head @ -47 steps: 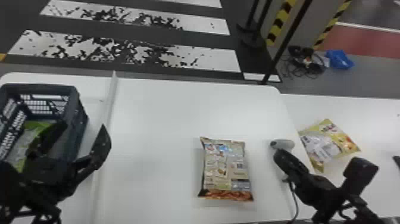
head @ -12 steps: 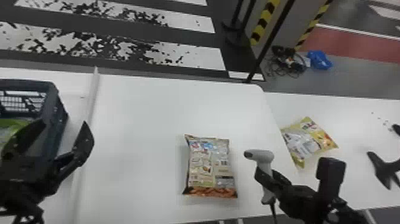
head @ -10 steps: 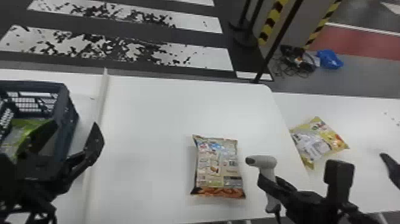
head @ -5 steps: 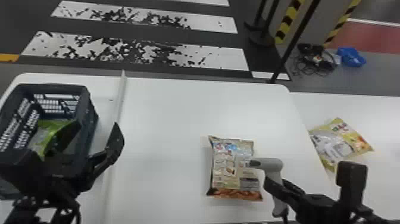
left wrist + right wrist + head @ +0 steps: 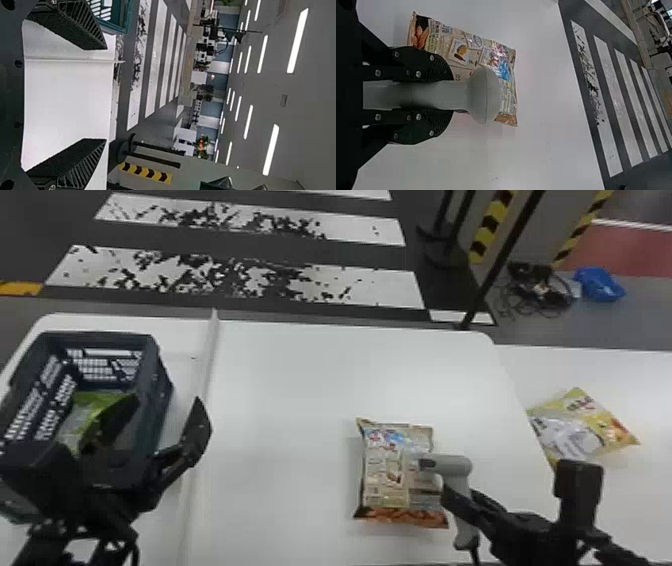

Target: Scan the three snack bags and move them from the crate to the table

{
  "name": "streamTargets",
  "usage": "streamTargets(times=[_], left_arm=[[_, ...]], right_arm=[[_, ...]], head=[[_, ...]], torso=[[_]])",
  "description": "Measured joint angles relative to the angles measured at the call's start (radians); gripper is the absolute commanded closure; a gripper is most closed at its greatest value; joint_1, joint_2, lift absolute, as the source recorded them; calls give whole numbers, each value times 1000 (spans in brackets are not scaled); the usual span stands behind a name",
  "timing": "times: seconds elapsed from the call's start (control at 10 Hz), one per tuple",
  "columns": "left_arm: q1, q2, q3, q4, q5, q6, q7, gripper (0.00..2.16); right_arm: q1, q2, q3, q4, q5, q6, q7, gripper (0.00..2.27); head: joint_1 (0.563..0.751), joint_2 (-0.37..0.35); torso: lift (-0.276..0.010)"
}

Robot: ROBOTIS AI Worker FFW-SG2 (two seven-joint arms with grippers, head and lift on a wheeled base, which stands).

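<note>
In the head view, my right gripper [image 5: 462, 500] holds the grey scanner [image 5: 452, 466] upright, its head over the right edge of a brown snack bag [image 5: 387, 470] lying on the table. In the right wrist view, my right gripper [image 5: 427, 95] is closed on the handle of the scanner [image 5: 484, 95], the snack bag [image 5: 466, 49] beyond it. My left gripper [image 5: 160, 415] stands open at the crate [image 5: 165, 390], over its right side; a green snack bag [image 5: 82, 415] lies inside. The left wrist view shows the left gripper [image 5: 105, 95] with nothing between its fingers. A yellow snack bag [image 5: 580, 427] lies at the right.
A raised white strip [image 5: 200, 390] runs along the table [image 5: 300, 380] between the crate and the brown bag. The yellow bag rests on a white surface beyond the table's right edge. A cable hangs from the scanner. Black posts stand behind the table.
The scanner in my right gripper has moved left, from beside the brown bag to over its edge. The head view has shifted, bringing more of the crate into sight. The left gripper stays open.
</note>
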Motion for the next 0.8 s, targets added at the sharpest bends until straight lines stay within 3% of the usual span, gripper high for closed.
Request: streamTargets(times=[0.8], left_arm=[[-3,-3,2,4,-2,6,1,36]], right_arm=[[-21,-25,29,47,23,2,1,2236]], head=[[695,-119]], torso=[[-62]])
